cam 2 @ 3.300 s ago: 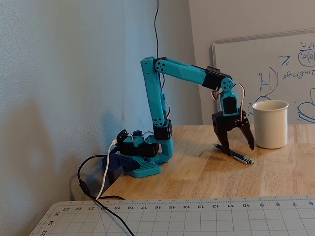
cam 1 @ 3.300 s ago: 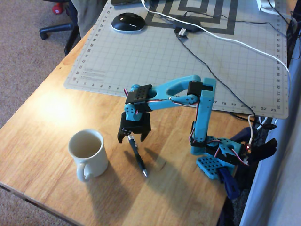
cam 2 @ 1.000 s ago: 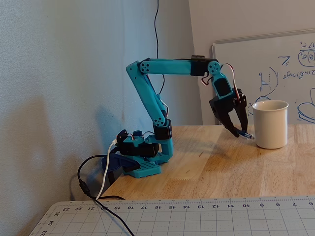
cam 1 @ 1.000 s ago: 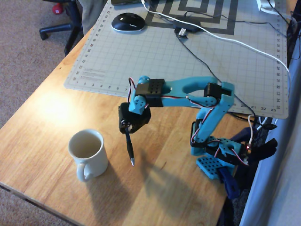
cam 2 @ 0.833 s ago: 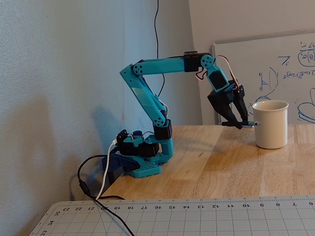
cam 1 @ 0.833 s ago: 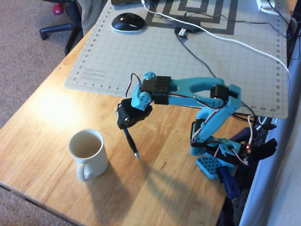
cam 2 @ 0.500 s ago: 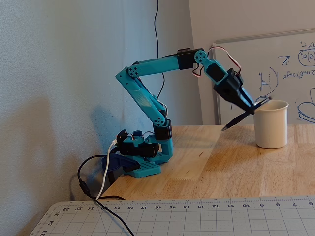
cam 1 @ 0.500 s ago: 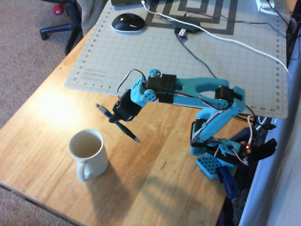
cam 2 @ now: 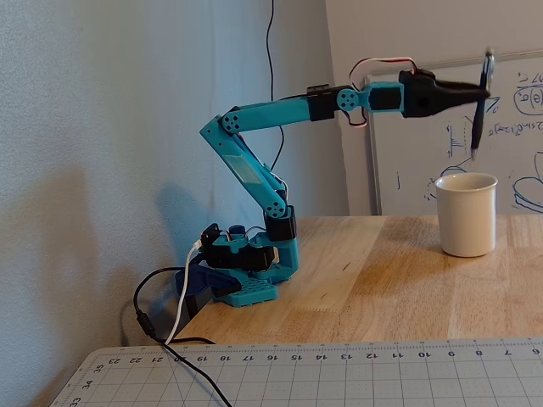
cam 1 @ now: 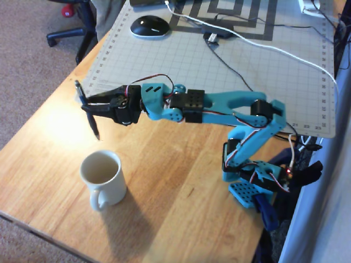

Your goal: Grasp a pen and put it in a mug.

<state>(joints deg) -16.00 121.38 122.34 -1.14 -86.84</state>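
Overhead view shows the pen (cam 1: 88, 109) held in my gripper (cam 1: 89, 105). My two fingers are pinched shut on it near its middle. The pen is up in the air and not touching the table (cam 1: 181, 186). It stands almost straight up and down, with one end up high and the other end pointing down. In the fixed view the pen (cam 2: 481, 106) hangs just above the mug (cam 2: 466, 214). Its low end is a little over the rim, but not inside yet. My gripper (cam 2: 480, 87) reaches out flat to hold it there.

From above, the mug (cam 1: 104, 178) sits on the wood table, near the front edge. It is cream white and round. Its handle points toward the bottom of that view. The inside looks a bit beige. From above the pen seems to sit a little up and left of the mug.

My blue arm (cam 1: 219, 107) stretches across the table from its base (cam 1: 255, 189) at the right side. Behind my arm lies a gray cutting mat (cam 1: 263, 76) with grid lines. A black and white computer mouse (cam 1: 149, 26) rests on the mat at the top. A white cable (cam 1: 263, 44) runs across the mat too.
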